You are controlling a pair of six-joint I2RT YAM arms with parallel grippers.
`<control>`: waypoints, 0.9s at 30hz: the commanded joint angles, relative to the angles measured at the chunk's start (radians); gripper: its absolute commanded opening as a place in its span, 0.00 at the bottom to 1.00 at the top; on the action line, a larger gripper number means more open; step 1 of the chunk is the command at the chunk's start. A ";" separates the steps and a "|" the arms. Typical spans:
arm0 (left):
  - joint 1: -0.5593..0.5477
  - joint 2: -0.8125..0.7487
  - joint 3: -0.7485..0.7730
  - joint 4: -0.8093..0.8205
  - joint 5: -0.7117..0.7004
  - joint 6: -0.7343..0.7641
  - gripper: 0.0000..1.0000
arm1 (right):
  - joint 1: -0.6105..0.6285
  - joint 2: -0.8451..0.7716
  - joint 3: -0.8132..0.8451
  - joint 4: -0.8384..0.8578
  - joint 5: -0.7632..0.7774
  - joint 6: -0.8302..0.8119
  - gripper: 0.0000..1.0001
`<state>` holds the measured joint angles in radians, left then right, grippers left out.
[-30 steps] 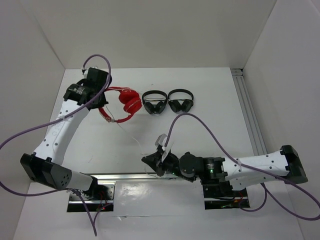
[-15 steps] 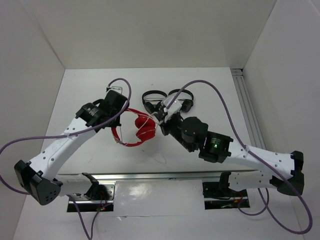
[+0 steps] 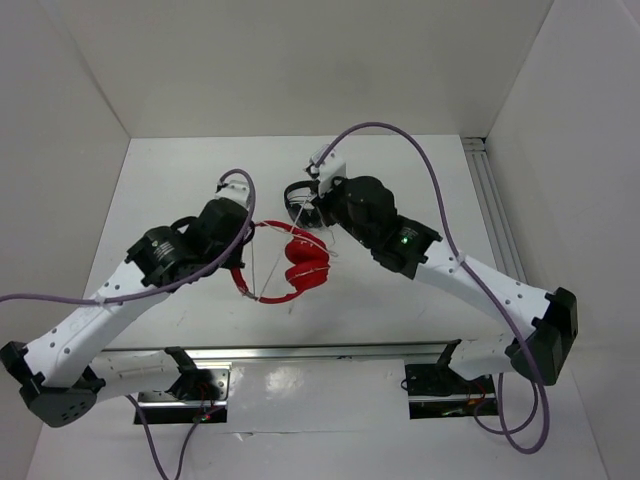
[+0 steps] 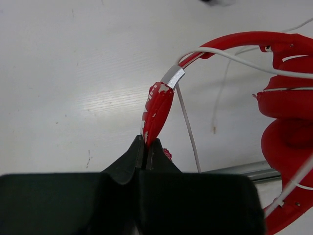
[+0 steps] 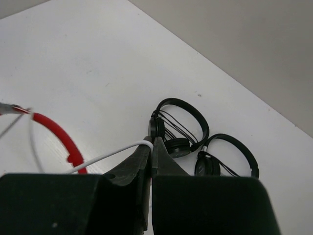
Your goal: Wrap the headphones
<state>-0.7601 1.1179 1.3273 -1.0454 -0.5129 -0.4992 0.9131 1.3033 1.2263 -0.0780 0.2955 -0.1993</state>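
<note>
a: what moved, biggest first?

b: both arms. a second ago the right arm [image 3: 470, 275] was folded low along the near edge of the table [image 3: 170, 180]. now it reaches to the far middle, over the black pairs [image 5: 177, 145]. the left arm [image 3: 120, 290] has pulled back from the far left toward the middle.

a: and the headphones?

b: the headphones [image 3: 300, 262] came with it. they lay beside the black pairs at the far side. now they're at mid-table, cups to the right of the headband [image 4: 234, 38], and they look lifted off the surface, though i can't be sure.

a: the cable?

b: the cable [image 4: 230, 57] used to trail toward the near edge. now it runs up across the headband and cups.

a: grips?

b: the left gripper [image 4: 145, 147] is clamped on the middle of the headband, at the worn red padding. the right gripper [image 5: 149, 144] is pinched closed on the cable.

a: meaning?

b: i'd judge a turn is being laid: one side anchors, the other carries the cable round. the wrapping is under way, not done, and a loose strand hangs free under the headband.
</note>
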 commanded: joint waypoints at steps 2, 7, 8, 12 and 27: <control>-0.015 -0.108 0.076 -0.038 0.124 0.056 0.00 | -0.149 0.028 0.081 0.053 -0.203 0.020 0.00; -0.015 -0.150 0.136 -0.060 0.198 0.111 0.00 | -0.213 0.053 0.046 0.075 -0.447 0.029 0.00; -0.015 -0.150 0.157 -0.061 0.224 0.111 0.00 | -0.214 0.063 0.045 0.075 -0.519 0.029 0.00; -0.015 -0.141 0.193 -0.061 0.295 0.139 0.00 | -0.223 0.063 0.024 0.107 -0.676 0.083 0.03; -0.015 -0.103 0.369 -0.051 0.298 0.065 0.00 | -0.214 0.063 -0.342 0.613 -0.880 0.395 0.07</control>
<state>-0.7692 1.0298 1.6081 -1.1847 -0.2642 -0.3737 0.7048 1.3655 0.9401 0.3565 -0.5995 0.1085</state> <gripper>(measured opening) 0.049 0.070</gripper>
